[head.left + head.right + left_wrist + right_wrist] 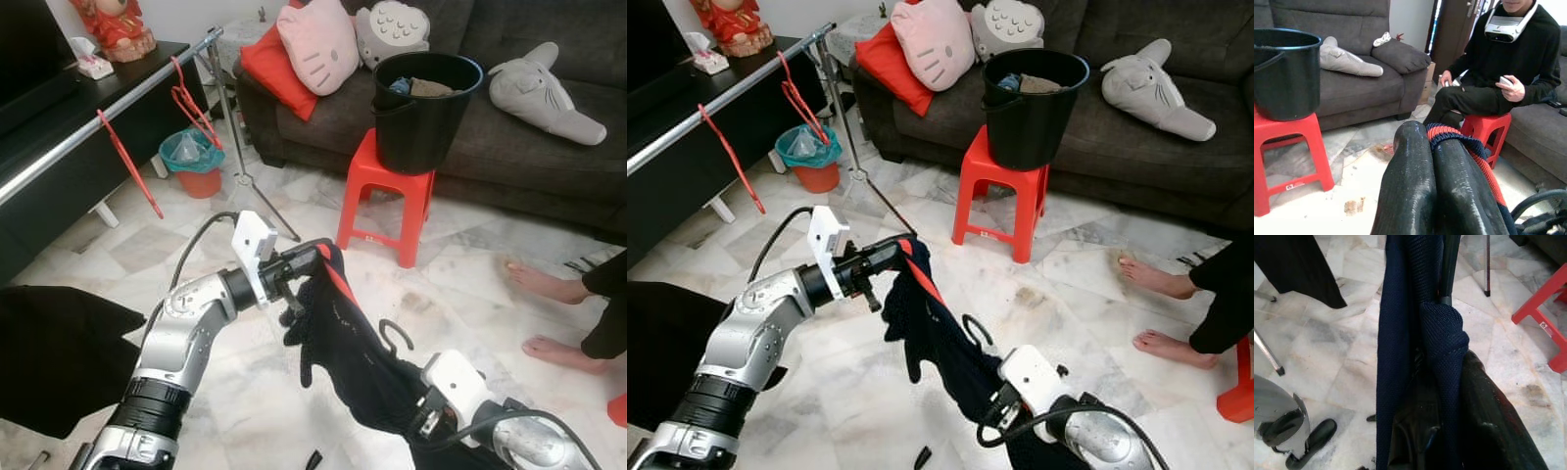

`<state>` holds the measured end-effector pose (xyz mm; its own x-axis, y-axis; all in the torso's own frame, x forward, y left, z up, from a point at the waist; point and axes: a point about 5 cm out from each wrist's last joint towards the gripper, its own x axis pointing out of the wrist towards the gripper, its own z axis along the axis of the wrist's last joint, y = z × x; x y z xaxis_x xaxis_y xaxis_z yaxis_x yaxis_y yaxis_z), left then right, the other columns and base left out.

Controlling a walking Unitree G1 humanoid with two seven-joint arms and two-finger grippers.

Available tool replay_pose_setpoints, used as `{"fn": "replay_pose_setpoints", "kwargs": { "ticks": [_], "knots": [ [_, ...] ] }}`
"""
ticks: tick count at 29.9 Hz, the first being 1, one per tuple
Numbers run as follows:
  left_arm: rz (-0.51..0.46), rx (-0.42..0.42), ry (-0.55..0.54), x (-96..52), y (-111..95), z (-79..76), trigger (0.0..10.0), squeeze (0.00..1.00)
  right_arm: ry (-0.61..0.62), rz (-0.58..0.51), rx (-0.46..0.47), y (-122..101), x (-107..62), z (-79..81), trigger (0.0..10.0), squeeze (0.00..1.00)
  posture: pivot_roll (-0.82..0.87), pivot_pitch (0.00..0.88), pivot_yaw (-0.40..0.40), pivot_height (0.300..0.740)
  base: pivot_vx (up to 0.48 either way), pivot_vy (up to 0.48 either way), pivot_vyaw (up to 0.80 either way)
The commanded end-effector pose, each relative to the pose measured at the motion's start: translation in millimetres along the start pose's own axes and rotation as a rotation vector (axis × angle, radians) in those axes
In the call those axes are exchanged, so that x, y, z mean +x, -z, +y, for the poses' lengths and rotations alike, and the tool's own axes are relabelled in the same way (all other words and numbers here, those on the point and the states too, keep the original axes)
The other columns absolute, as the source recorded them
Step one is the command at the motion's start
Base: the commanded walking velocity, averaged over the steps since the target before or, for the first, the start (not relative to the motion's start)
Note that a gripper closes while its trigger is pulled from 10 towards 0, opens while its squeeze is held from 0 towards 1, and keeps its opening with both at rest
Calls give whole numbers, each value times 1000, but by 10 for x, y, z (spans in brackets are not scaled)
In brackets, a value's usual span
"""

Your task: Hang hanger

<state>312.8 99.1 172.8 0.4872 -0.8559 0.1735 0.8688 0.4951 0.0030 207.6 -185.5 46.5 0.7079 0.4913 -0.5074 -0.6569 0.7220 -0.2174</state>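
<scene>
The floor [147,245] is pale marble tile with grey veins. A red stool [387,191] stands on it and serves as the landmark. On top of the stool sits a black bucket [423,108] with cloth inside. Behind the stool runs a dark grey sofa [549,147] carrying a pink cat cushion [318,44], a red cushion [272,69] and a grey plush toy [539,93]. To the left of the stool a metal rail [108,103] crosses in front of a black cabinet [59,147], with two bare red hangers [127,162] hooked on it; a teal bin [191,162] stands beneath. To the right of the stool a person's bare feet [544,284] rest on the tiles.

In front of the stool, the left end effector [309,262] is clamped together on the red-trimmed edge of a dark blue garment [343,343]. The right end effector [994,406] grips the garment's lower end, its fingers closed on the cloth. A hanger's black hook [395,336] sticks out between them.
</scene>
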Motion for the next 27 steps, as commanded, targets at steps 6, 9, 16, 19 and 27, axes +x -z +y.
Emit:
{"fn": "replay_pose_setpoints", "kwargs": {
  "ticks": [6,9,16,19,27],
  "knots": [
    [-119,78,29,84,-354,-32,10000,0,45,27,87,197,70,59,10000,35,-67,78,85,740,0,0,0],
    [-120,79,31,86,-360,-32,10000,0,42,3,118,191,94,96,10000,39,-66,78,87,740,0,0,0],
    [-97,72,14,71,-303,-22,10000,0,50,-14,112,191,89,79,10000,35,-68,80,88,740,0,0,0],
    [-103,66,-5,92,-310,-13,10000,0,61,-14,112,216,86,78,10000,16,-68,79,88,740,0,0,0],
    [-62,73,-25,51,-220,16,10000,0,77,-70,133,122,79,27,10000,0,-69,78,88,740,0,0,0]
  ]
}}
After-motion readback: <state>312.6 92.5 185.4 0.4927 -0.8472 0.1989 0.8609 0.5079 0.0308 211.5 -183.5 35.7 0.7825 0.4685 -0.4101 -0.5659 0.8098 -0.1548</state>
